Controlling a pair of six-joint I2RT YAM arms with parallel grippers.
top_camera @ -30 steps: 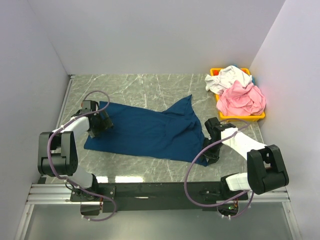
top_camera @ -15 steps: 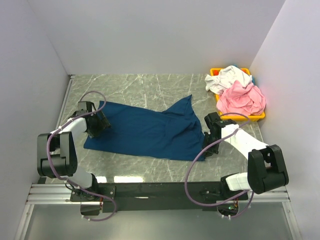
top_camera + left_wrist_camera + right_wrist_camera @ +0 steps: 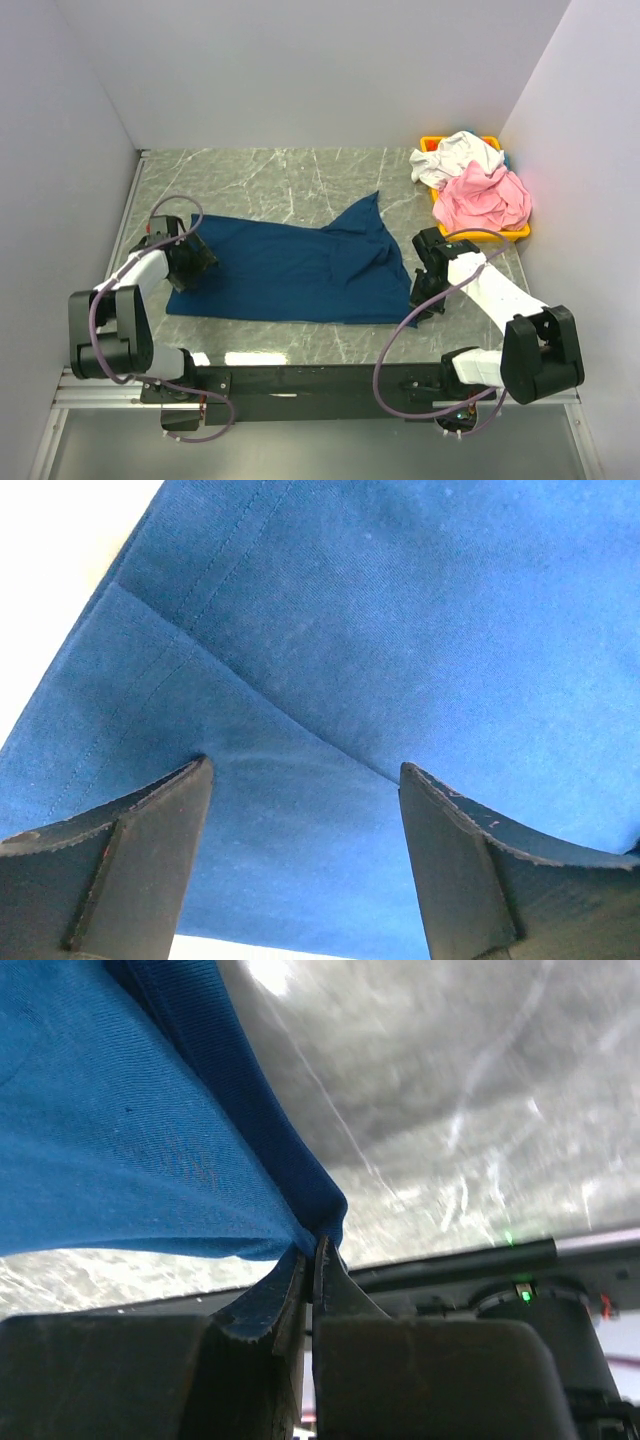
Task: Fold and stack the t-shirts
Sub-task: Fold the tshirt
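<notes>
between the two fingers (image 3: 130,850) of my left claw (image 3: 305,770) i see only blue shirt (image 3: 400,630). the fingers are spread wide apart, and nothing is held between them. the cloth fills the view past the tips. a fold line and a sewn seam run across it just ahead of the claw. i cannot tell if the tips press on the cloth.

from above, my left claw (image 3: 188,260) sits at the left end of the blue shirt (image 3: 290,270). the shirt lies spread out on the table (image 3: 260,175). it reaches from this claw all the way across to my right claw (image 3: 420,300). one corner of it pokes toward the far side, between the two claws and nearer the right one.

my right claw (image 3: 312,1250) is pressed together on the blue shirt (image 3: 100,1110). it pinches a thick edge of the cloth right at its tips. the cloth goes up and to the left from the pinch. the gray table (image 3: 450,1110) shows behind it on the right.

far past my right claw, by the wall, is a yellow bin (image 3: 510,236). a pink shirt (image 3: 485,200) lies bunched up in it, on the side nearer my claw. a white shirt (image 3: 455,155) is bunched up just behind the pink one, touching it.
</notes>
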